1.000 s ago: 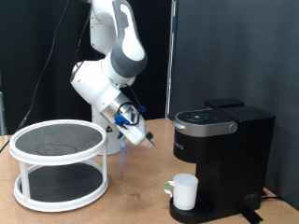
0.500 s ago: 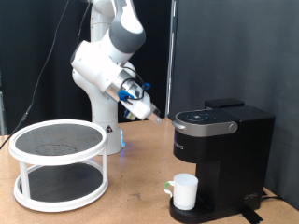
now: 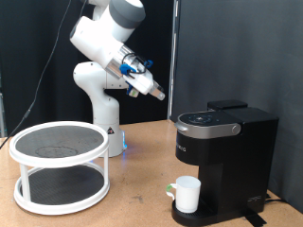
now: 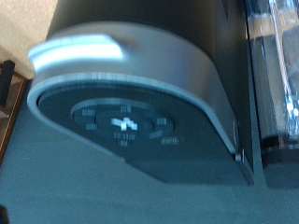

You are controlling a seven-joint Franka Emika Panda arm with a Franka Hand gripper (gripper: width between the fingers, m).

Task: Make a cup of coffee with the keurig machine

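Observation:
The black keurig machine point(image 3: 225, 161) stands at the exterior view's right, its lid shut. The white cup point(image 3: 187, 194) sits on the machine's drip base under the spout. My gripper point(image 3: 154, 93) is raised in the air, up and to the exterior view's left of the machine's top, pointing down towards it; nothing shows between the fingers. The wrist view is blurred and shows the machine's top lid with its silver rim and button panel point(image 4: 126, 123); the fingers do not show there.
A white two-tier round rack point(image 3: 59, 165) stands at the exterior view's left on the wooden table point(image 3: 133, 203). The machine's clear water tank point(image 4: 278, 84) shows beside the lid. A black curtain hangs behind.
My gripper has risen from low beside the rack to above the machine's height and moved slightly towards the machine. The cup and machine have not moved.

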